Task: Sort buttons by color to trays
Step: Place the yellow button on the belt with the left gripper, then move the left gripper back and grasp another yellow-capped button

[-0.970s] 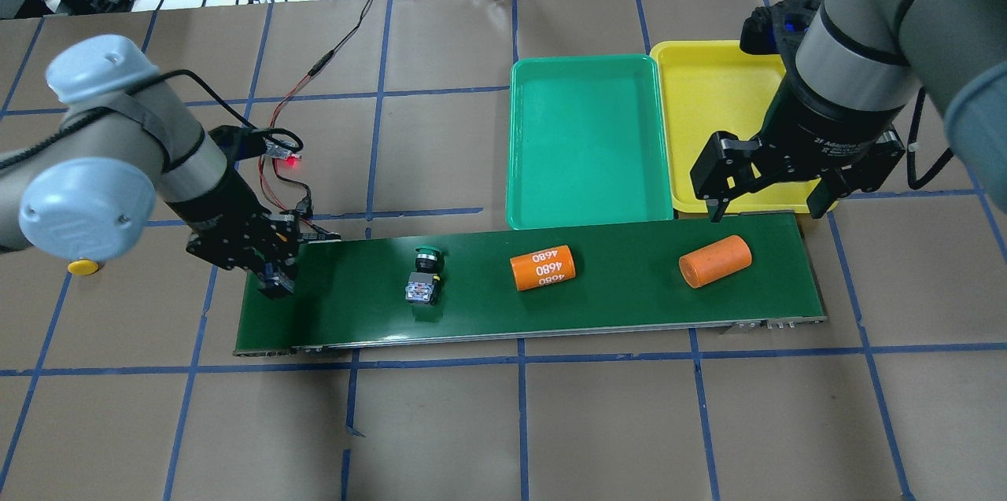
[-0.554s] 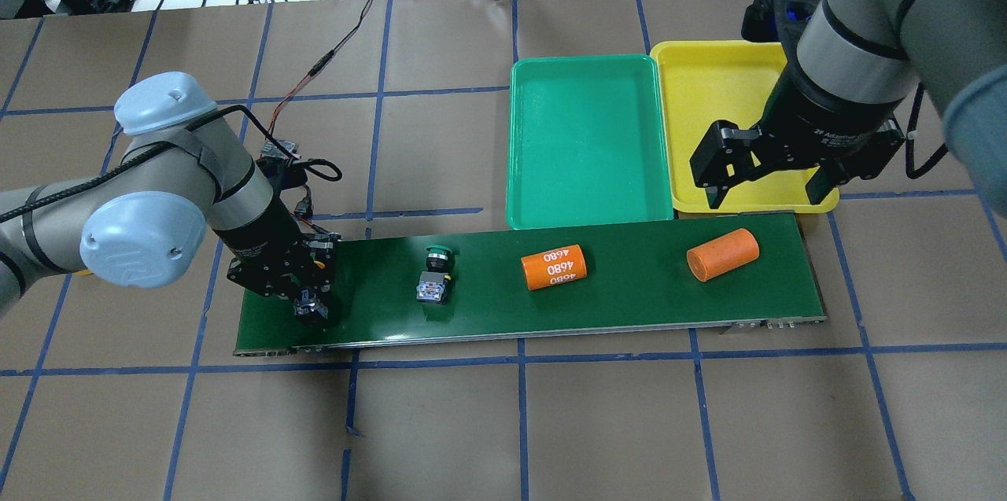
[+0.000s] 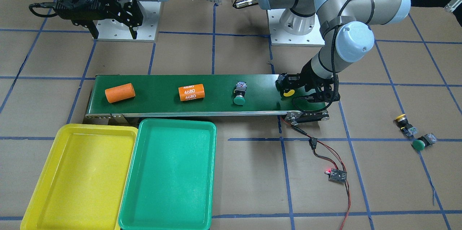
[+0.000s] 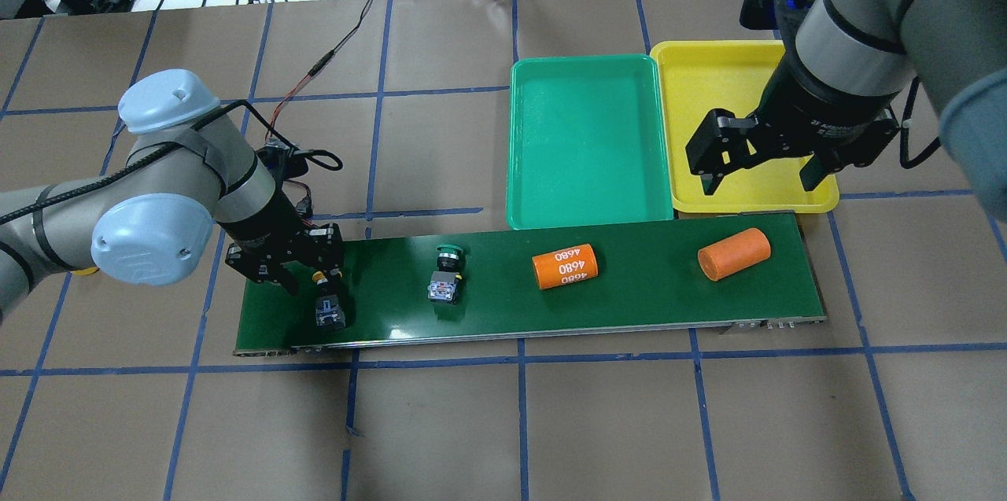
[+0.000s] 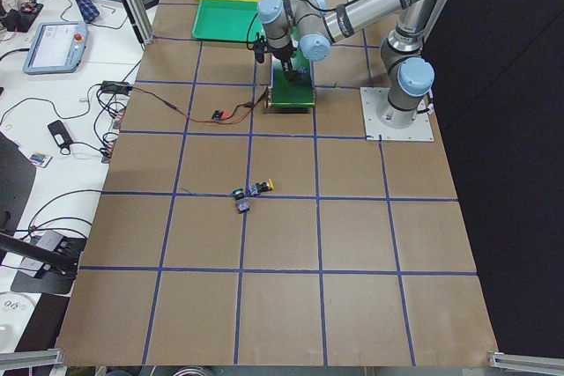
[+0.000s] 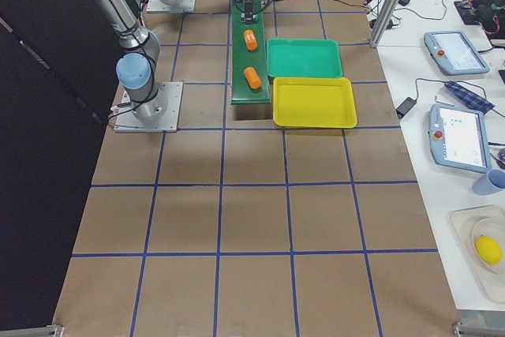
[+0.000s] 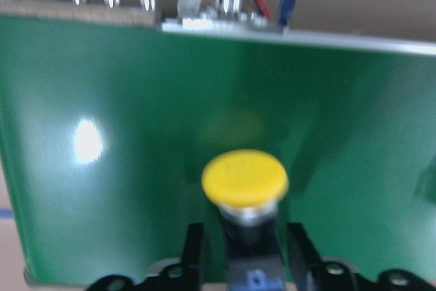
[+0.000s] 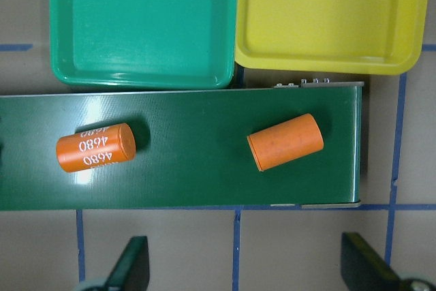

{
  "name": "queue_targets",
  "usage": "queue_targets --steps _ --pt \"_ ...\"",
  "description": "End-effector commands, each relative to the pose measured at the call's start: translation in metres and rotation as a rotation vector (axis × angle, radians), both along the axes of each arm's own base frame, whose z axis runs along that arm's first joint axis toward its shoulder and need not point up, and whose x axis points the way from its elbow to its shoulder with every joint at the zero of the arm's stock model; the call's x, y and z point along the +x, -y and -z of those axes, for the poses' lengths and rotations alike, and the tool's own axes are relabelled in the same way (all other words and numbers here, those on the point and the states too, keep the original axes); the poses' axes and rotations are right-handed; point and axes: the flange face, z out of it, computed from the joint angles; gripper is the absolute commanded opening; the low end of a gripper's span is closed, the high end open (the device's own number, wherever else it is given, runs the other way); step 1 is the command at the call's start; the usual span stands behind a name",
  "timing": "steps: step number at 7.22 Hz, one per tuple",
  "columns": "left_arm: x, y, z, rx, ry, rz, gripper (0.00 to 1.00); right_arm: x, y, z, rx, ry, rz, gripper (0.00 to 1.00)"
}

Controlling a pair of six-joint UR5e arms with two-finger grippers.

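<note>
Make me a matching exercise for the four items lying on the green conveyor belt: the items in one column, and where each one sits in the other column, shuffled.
Items:
1. yellow-capped button
2. green-capped button
3. orange cylinder marked 4680
4. plain orange cylinder

Places:
A. alongside the green tray
B. alongside the yellow tray
C. inside the open left end effector
D. between items 1 and 3

Pairs: 1-C, 2-D, 3-A, 4-B
</note>
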Motion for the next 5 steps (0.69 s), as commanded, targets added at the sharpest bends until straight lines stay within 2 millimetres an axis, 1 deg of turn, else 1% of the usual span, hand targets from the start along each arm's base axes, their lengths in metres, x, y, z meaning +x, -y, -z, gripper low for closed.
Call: queue_targets --steps 1,2,3,4,5 --pt "0.057 0.038 -0.049 -0.024 0.009 -0.021 1.00 -0.002 0.004 0.000 -0.019 -0.004 0.010 1.00" --pt "0.118 0.040 -0.030 0.009 0.023 -0.025 1.00 -0.001 0.004 0.003 -0.012 -0.002 0.001 1.00" --pt "0.174 0.040 -0.018 0.007 -0.002 -0.008 1.00 0.000 0.004 0.010 0.002 0.007 0.009 1.00" --pt "0.238 0.039 -0.001 -0.017 0.004 0.006 1.00 0.000 0.006 0.022 0.026 0.009 0.014 1.00" --pt "0.297 0.037 0.024 -0.049 0.048 0.021 1.00 -0.002 0.005 0.027 0.035 -0.007 0.016 1.00"
